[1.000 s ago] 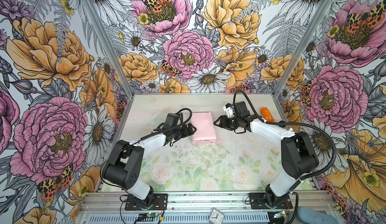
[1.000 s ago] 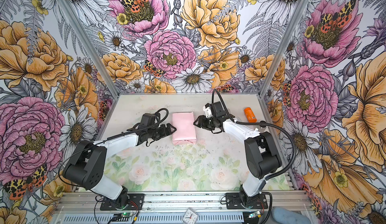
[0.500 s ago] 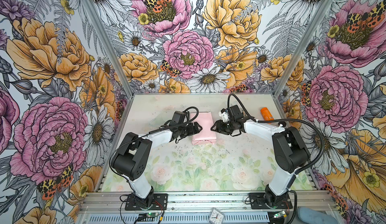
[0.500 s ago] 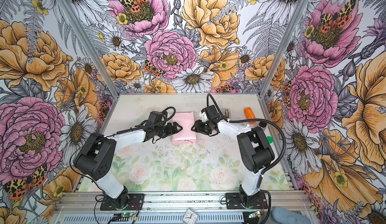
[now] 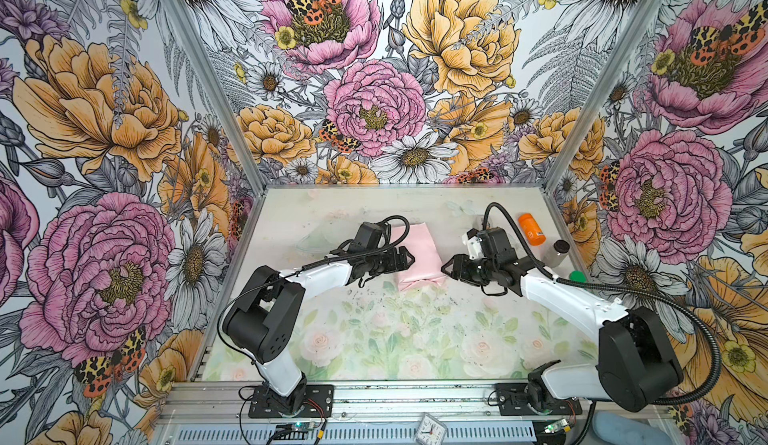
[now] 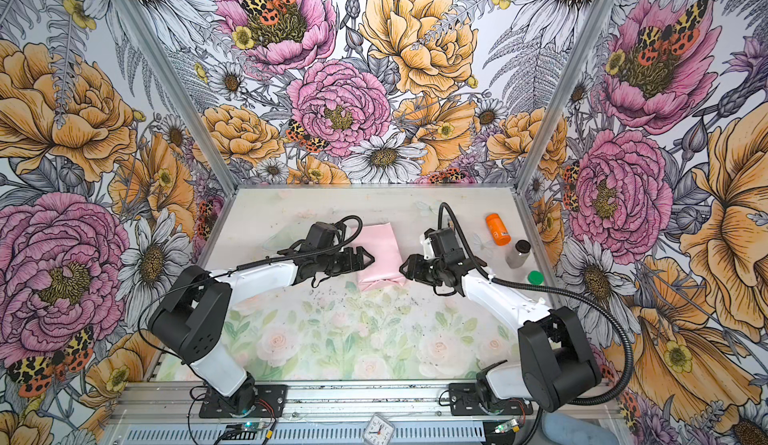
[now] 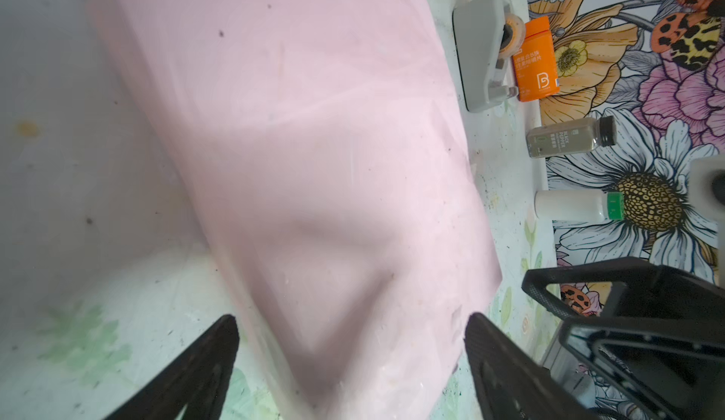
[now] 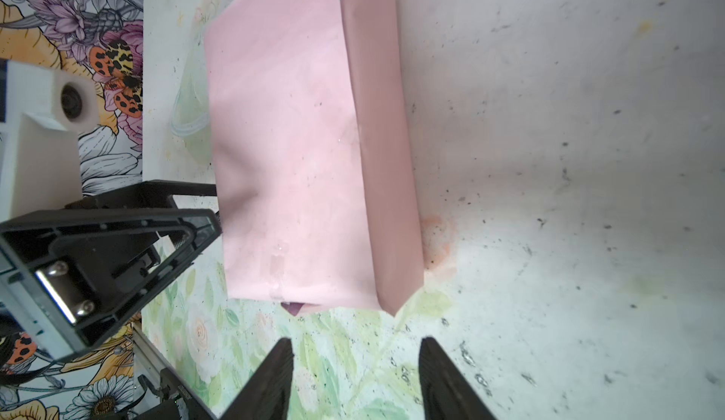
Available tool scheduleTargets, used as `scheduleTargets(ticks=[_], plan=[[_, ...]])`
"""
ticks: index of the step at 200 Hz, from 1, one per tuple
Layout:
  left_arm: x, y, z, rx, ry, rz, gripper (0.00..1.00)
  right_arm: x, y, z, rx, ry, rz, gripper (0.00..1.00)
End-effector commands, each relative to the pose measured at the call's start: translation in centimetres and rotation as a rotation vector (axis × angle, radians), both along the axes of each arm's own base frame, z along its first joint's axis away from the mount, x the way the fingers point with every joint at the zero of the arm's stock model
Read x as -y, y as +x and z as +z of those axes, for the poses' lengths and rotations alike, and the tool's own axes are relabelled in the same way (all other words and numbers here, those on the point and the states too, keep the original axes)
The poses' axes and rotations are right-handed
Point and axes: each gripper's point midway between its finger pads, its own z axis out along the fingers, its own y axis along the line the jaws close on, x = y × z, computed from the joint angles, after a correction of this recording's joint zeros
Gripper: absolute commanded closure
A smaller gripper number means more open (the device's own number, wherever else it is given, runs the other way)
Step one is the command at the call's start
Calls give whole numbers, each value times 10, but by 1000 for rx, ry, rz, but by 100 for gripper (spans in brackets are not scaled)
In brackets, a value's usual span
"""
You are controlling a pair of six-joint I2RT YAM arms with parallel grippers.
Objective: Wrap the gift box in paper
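The paper [image 5: 419,256] [image 6: 380,252] lies pale pink side out, folded round into an oblong parcel on the table. The gift box is hidden inside it. A sliver of the lilac face [image 8: 292,308] shows at the parcel's near end. My left gripper [image 5: 409,258] [image 7: 351,322] is open at the parcel's left side, and its fingers straddle the near left part of the paper [image 7: 314,143]. My right gripper [image 5: 446,268] [image 8: 355,345] is open with nothing in it. It hovers over bare table just off the near right corner of the paper [image 8: 298,143].
A grey tape dispenser [image 7: 486,49] stands beyond the parcel's right side. An orange bottle [image 5: 532,230], a pepper bottle [image 5: 557,252] and a white bottle with a green cap [image 5: 577,275] lie along the right wall. The table [image 5: 374,339] carries dark specks.
My left gripper has moved right onto the parcel's left edge. My right gripper first closed in on the parcel, then drew back to the right and nearer the front.
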Motion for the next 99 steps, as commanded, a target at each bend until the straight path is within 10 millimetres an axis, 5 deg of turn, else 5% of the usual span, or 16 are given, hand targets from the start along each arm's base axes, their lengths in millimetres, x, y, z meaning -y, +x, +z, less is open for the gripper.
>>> scheduleTargets(ticks=[1,40,99], plan=[[-24,11,30,82,20,62,8,4,8,10,46,-2,-24,47],[-50,14,32,68,4,112,8,-7,22,9,35,3,17,47],[-36,15,6,-14,-12,69,9,-23,39,-8,-32,16,56,46]])
